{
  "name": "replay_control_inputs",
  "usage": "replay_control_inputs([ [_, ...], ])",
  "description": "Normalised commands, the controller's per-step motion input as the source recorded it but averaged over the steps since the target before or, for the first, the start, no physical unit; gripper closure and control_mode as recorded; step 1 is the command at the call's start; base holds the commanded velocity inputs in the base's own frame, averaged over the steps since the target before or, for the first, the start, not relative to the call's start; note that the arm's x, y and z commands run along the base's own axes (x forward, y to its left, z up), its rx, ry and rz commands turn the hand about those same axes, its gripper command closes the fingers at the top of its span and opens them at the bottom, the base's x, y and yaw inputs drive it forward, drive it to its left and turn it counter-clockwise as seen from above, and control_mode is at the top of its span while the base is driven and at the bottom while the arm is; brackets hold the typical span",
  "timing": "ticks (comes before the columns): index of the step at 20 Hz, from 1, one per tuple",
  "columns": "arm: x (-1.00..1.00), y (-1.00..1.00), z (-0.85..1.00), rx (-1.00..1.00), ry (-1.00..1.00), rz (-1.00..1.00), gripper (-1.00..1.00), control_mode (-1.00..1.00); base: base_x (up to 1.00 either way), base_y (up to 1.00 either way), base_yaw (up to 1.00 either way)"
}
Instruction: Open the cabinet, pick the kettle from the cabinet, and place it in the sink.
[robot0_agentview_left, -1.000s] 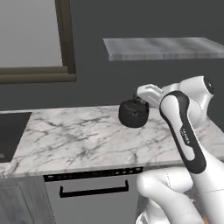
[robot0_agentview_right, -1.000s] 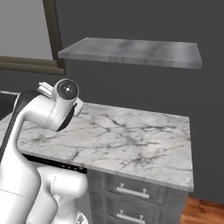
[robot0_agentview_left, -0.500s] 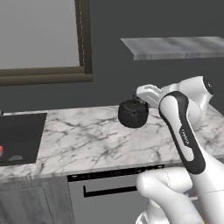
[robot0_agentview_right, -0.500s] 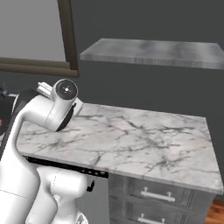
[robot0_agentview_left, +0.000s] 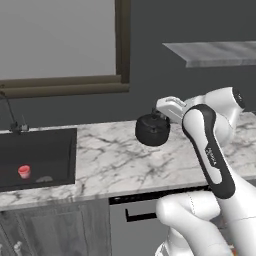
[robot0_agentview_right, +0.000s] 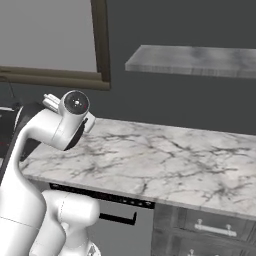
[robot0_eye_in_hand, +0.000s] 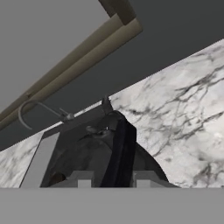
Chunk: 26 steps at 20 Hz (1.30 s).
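The matte-black kettle (robot0_agentview_left: 152, 131) hangs above the marble counter (robot0_agentview_left: 110, 167), held by its arched handle in my gripper (robot0_agentview_left: 164, 115), which is shut on it. Left of it lies the sink (robot0_agentview_left: 47, 147), a black recessed basin with a thin faucet (robot0_agentview_left: 11, 114) at its back. In the hand view the kettle's handle (robot0_eye_in_hand: 122, 151) runs up between my fingertips (robot0_eye_in_hand: 83, 177), with my gripper (robot0_eye_in_hand: 113, 178) shut around it. Beyond the kettle there I see the sink (robot0_eye_in_hand: 77, 125), its grey drainboard (robot0_eye_in_hand: 38, 162) and the faucet (robot0_eye_in_hand: 38, 106).
A tiny red cup (robot0_agentview_left: 24, 171) lies in the basin. A window with a dark frame (robot0_agentview_left: 65, 86) is on the wall behind the sink. A stone shelf (robot0_agentview_left: 215, 52) juts out at the upper right. Drawers (robot0_agentview_right: 210, 232) sit under the counter.
The whole scene has slid to the right in both base views, so the base has driven left. The sink and red cup came into view. The kettle stays in my gripper.
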Motion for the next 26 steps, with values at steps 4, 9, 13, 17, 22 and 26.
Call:
replay_control_inputs([
  [4,0.0,0.0,0.0,0.0,0.0,0.0,1.0,1.0,0.0,0.64,-0.02],
  [9,0.0,0.0,0.0,0.0,0.0,0.0,1.0,1.0,0.0,0.57,-0.03],
  [13,0.0,0.0,0.0,0.0,0.0,0.0,1.0,1.0,0.0,0.56,-0.07],
  [17,0.0,0.0,0.0,0.0,0.0,0.0,1.0,1.0,0.0,0.56,-0.08],
  [22,0.0,0.0,0.0,0.0,0.0,0.0,1.0,1.0,0.0,0.55,-0.07],
  [26,0.0,0.0,0.0,0.0,0.0,0.0,1.0,1.0,0.0,0.54,-0.04],
])
